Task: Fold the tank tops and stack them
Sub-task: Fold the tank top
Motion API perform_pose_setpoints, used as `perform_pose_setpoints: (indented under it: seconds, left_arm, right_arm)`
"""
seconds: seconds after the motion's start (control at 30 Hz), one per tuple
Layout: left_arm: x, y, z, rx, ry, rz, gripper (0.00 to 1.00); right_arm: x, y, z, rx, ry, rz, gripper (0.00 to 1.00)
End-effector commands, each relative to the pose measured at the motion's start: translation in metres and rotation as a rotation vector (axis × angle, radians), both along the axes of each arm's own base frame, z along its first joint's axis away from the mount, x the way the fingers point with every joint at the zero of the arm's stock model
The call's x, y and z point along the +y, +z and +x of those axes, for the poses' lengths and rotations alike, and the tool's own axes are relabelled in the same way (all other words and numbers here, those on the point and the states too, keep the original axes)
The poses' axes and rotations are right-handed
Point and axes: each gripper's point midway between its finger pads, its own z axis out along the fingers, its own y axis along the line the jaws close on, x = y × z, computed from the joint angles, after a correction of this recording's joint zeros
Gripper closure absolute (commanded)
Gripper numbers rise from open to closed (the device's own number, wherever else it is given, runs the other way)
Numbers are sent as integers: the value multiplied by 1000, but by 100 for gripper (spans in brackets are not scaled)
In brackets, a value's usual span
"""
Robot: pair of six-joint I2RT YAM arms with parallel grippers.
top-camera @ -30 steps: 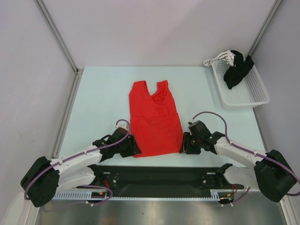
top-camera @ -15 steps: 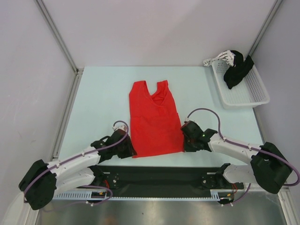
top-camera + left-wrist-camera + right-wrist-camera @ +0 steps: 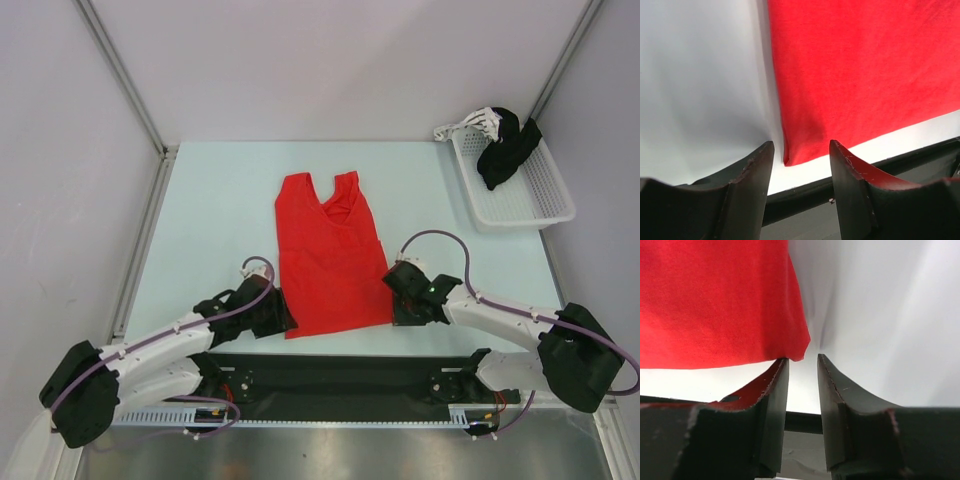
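A bright red tank top [image 3: 330, 250] lies flat in the middle of the table, neck away from the arms and hem toward them. My left gripper [image 3: 281, 314] is low at the hem's left corner. In the left wrist view the left gripper [image 3: 801, 145] is open, and the red tank top [image 3: 865, 75] has its corner just ahead of the gap. My right gripper [image 3: 393, 300] is at the hem's right corner. In the right wrist view the right gripper [image 3: 802, 358] stands open by a narrow gap, and the red fabric [image 3: 715, 300] ends at the left fingertip.
A white mesh basket [image 3: 525, 208] stands at the back right with a black garment [image 3: 505, 150] and a white patterned cloth [image 3: 478, 122] hanging over its rim. The black base bar [image 3: 340, 375] runs along the near table edge just in front of the hem.
The right gripper has turned a little at the hem's right corner. The left gripper has shifted only slightly at the left corner. The tank top lies almost as before.
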Motion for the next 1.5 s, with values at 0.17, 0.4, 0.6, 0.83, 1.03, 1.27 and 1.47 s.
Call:
perform_pose_setpoints:
  seconds: [0.17, 0.4, 0.6, 0.83, 1.03, 1.27, 1.47]
  left_arm:
    - [24, -45, -43, 163, -47, 158, 45]
    - [32, -58, -49, 172, -18, 194, 100]
    - [26, -32, -50, 150, -39, 176, 100]
    - [13, 25, -40, 73, -53, 109, 100]
    - [13, 73, -6, -25, -37, 97, 100]
    - [13, 126, 68, -164, 15, 54, 100]
    - [10, 151, 129, -197, 47, 38, 100]
  right_arm:
    - [12, -4, 7, -13, 30, 24, 67]
    - [9, -2, 1, -4, 40, 16, 100]
    - [11, 20, -14, -10, 52, 63, 100]
    - [17, 72, -14, -88, 61, 125, 100]
    - [25, 128, 20, -231, 75, 159, 100]
    - [43, 180, 78, -333, 101, 212, 100]
    - [61, 213, 145, -372, 112, 267, 100]
